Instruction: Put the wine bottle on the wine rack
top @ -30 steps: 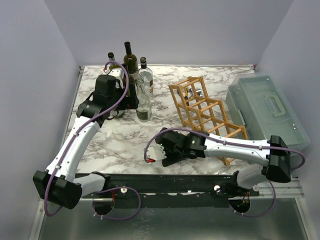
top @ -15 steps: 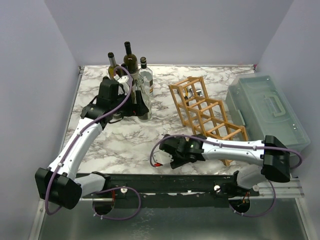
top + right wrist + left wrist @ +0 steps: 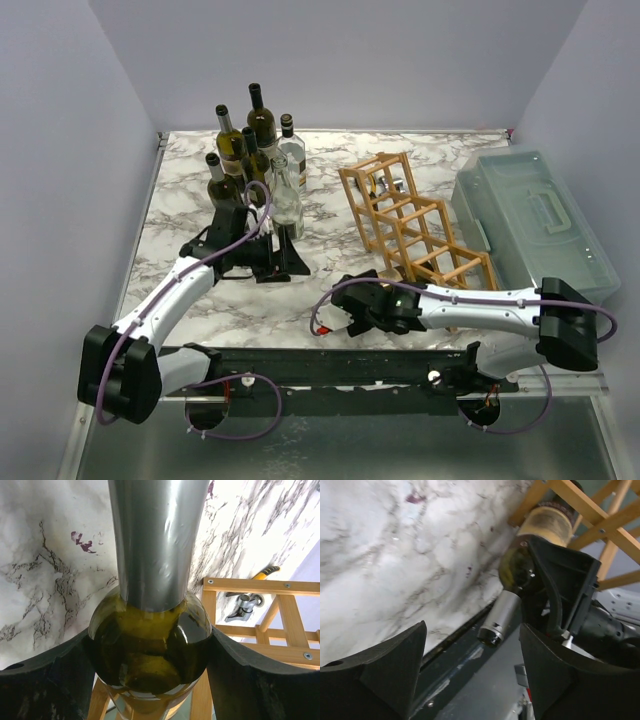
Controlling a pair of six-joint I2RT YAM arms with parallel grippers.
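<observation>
A marble table (image 3: 420,150) is seen from above, with two robot arms mounted at its near edge. The right gripper (image 3: 365,308) is low over the near middle of the table. Its two black fingers (image 3: 45,680) are clamped on the shoulder of a wine bottle (image 3: 150,645), just below the silver foil neck. The bottle is lying on its side, with the neck pointing left and near. Its labelled body reaches toward the near end of the wine rack (image 3: 415,225), a light wooden lattice running diagonally across the right half. It is not clear whether the base has entered a cell.

The left gripper (image 3: 285,258) hangs just left of the bottle. Its fingers are spread apart and hold nothing.

More bottles (image 3: 250,150) stand upright at the far left. A translucent lidded box (image 3: 530,225) sits at the right edge.

The bottle is dark green glass, so it is probably heavy, rigid, smooth and breakable. With the grip at the shoulder, most of the weight sits beyond the fingers, so the base may sag or the glass may slip. A hold around the wider body would likely steady it more. A knock against the thin sticks could shift the rack.
</observation>
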